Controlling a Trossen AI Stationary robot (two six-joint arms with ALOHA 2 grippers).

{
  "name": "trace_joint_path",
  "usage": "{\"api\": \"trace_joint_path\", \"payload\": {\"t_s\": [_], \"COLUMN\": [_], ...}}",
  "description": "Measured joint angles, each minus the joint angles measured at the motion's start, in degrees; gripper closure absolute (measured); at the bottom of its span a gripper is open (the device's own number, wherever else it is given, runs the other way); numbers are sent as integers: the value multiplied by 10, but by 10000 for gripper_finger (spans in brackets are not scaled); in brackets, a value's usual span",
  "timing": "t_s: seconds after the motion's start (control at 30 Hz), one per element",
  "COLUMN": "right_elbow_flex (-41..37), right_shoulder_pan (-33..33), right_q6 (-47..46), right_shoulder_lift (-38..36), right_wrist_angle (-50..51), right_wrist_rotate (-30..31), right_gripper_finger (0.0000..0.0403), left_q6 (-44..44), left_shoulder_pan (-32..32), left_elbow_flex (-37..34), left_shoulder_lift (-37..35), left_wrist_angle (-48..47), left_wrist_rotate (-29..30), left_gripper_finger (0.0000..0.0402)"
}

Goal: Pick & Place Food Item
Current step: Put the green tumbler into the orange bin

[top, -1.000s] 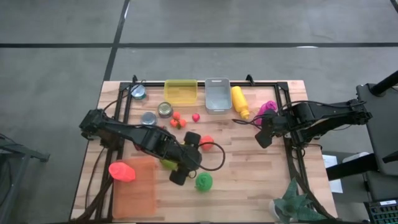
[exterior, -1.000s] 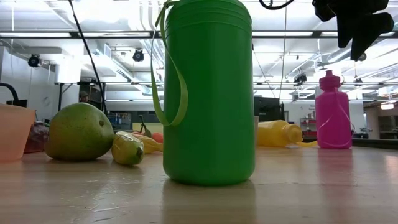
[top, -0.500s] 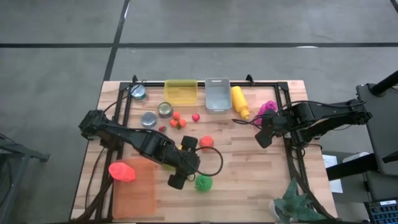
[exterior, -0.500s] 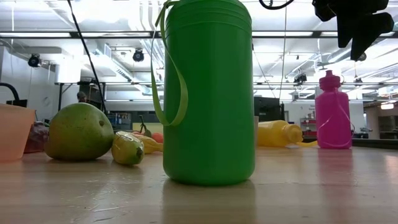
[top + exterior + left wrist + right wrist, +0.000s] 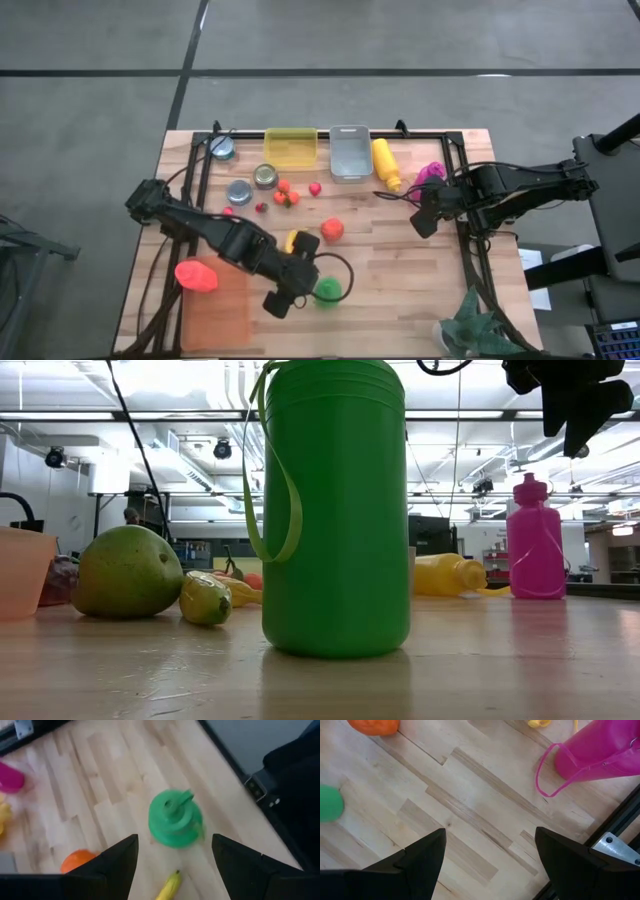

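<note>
The left hand (image 5: 281, 300) is hovering with its fingers (image 5: 112, 865) released and grasping nothing, so the pick is judged as not yet begun. Just ahead of it the small yellow banana (image 5: 167, 887) is lying on the counter (image 5: 400, 290), a likely food item for the task, and beyond that the green bottle (image 5: 175, 817) is standing upright. Off to one side of this hand the orange fruit (image 5: 332, 229) is resting apart from the banana, and on the other side the orange tray (image 5: 215, 305) is lying flat with a red item (image 5: 196, 275) at its edge. Farther off, the yellow bin (image 5: 290, 146) and clear bin (image 5: 349, 152) are waiting, apparently without fruit. The right hand (image 5: 427, 215) is idling, fingers spread and bare, near the pink bottle (image 5: 600, 752). Grasp, carry and placement all remain.
</note>
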State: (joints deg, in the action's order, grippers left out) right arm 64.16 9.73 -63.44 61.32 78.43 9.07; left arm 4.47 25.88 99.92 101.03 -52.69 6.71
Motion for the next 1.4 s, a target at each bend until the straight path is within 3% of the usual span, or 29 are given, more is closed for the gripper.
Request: {"api": "trace_joint_path", "payload": {"t_s": [0.83,1.4], "right_elbow_flex": [0,0], "right_shoulder_pan": [0,0], "right_q6": [0,0], "right_shoulder_lift": [0,0], "right_wrist_angle": [-11,-13], "right_wrist_rotate": [0,0], "right_gripper_finger": [99,99], "left_q6": [-26,-88], "left_shoulder_pan": [62,51], "left_elbow_flex": [0,1], "left_shoulder_lift": [7,8], "left_wrist_angle": [59,126], "left_wrist_rotate": [-27,-17], "left_gripper_finger": [144,144]}}
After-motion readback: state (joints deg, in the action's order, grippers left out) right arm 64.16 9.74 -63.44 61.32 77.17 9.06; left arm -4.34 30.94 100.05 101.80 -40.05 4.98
